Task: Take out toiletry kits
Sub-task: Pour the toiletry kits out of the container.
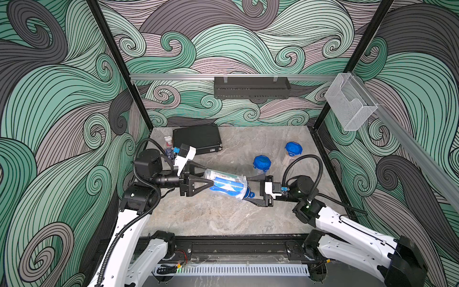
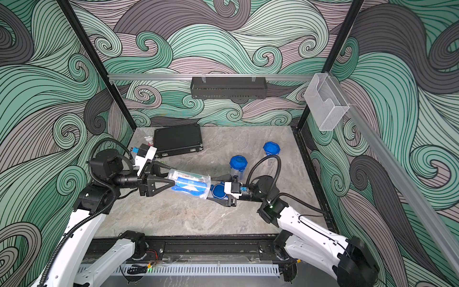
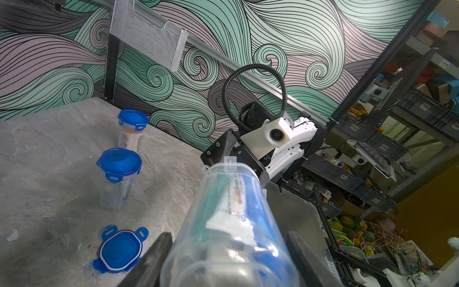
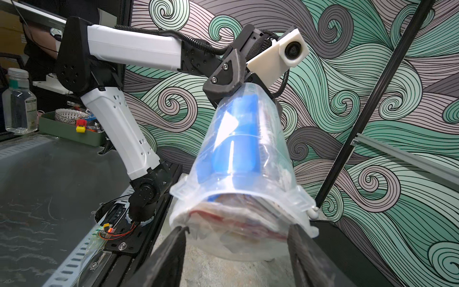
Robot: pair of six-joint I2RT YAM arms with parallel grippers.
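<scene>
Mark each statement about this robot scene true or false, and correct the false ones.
1. The left pincer grips a clear jar held sideways. True.
2. That jar has its blue lid on. False: the lid lies on the table.
3. Two more jars stand upright, lids on. True.
4. The black case lies open. False: it is shut.
5. The right pincer clamps the lid. False: it is open at the jar's mouth.
</scene>
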